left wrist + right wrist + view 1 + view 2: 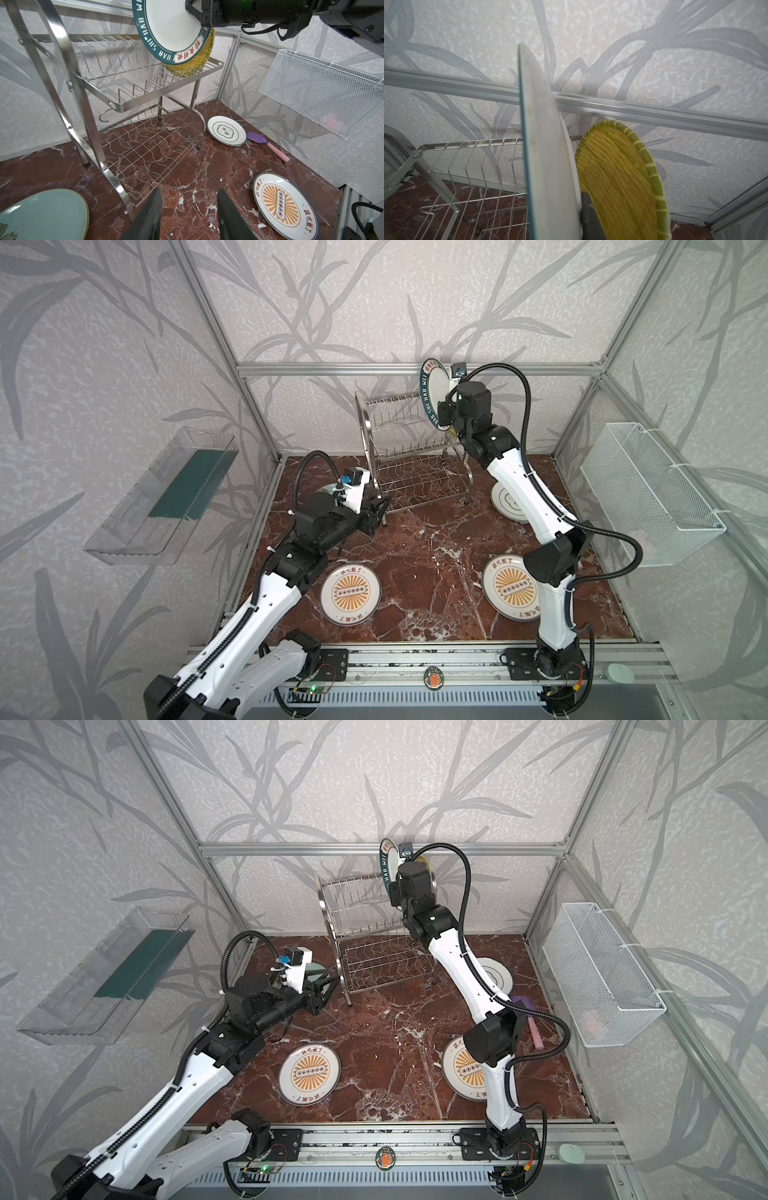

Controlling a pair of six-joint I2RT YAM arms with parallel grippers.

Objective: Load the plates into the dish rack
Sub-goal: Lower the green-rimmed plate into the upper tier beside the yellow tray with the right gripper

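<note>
My right fingers (588,209) are clamped on the green-rimmed plate (172,27), holding it upright over the top tier of the dish rack (145,97), just beside the yellow plate (616,182) slotted there. My left fingers (151,214) sit apart, empty, high over the worktop (207,166). Four other plates (350,593) lie flat on it.

Clear plastic tray (124,531), wall-mounted, with dark green insert. White mesh basket (648,493), wall-mounted opposite. Purple spatula (268,145), pink handle, flat on red-brown marble tabletop (415,539).
</note>
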